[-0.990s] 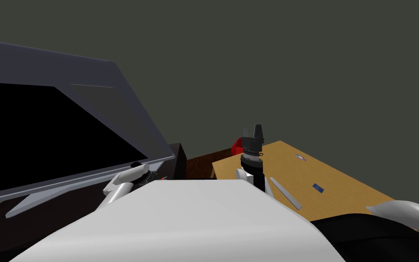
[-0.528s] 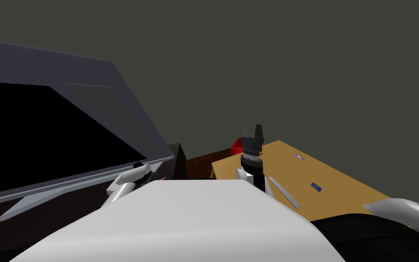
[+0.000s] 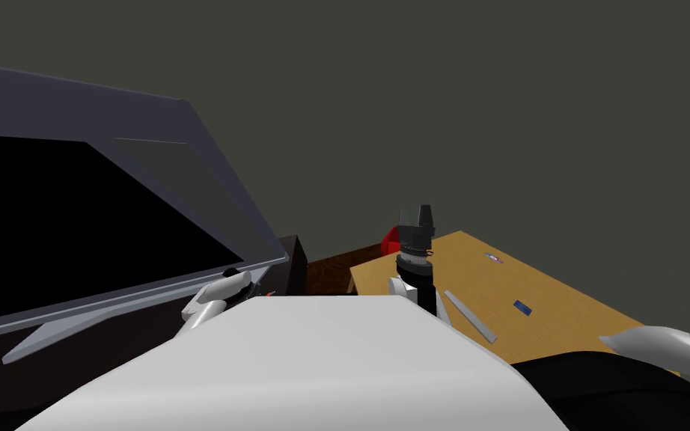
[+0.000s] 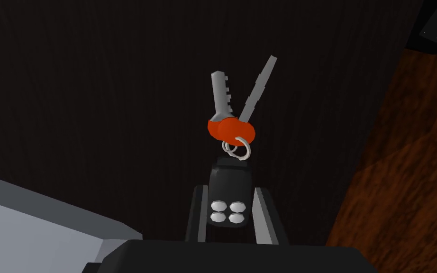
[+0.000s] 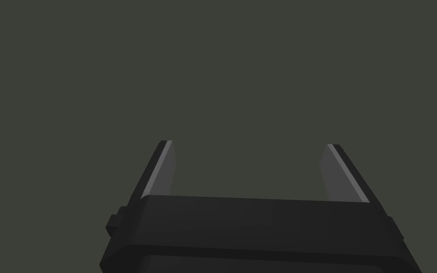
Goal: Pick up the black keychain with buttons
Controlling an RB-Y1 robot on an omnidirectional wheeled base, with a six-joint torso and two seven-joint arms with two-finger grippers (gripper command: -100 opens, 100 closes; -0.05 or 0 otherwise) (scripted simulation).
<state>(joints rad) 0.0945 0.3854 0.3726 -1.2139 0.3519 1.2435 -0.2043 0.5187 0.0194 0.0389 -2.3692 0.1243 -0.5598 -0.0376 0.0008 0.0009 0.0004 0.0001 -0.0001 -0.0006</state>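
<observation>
- Left gripper (image 4: 230,188): fingers pinch the black keychain (image 4: 229,195) at its button end, against a dark surface (image 4: 94,95).
- Risk: our narrow side grip may slip if the ringed keys (image 4: 222,95) swing.
- Long axis follows the fingers; keys point away.
- Right gripper (image 5: 249,144): fingers spread, empty.

Right arm's jaws spread wide apart, thin and dark.

Your left gripper (image 4: 228,199) is clamped on the keychain (image 4: 229,182); your right gripper (image 5: 250,144) points upward, fingers apart.
</observation>
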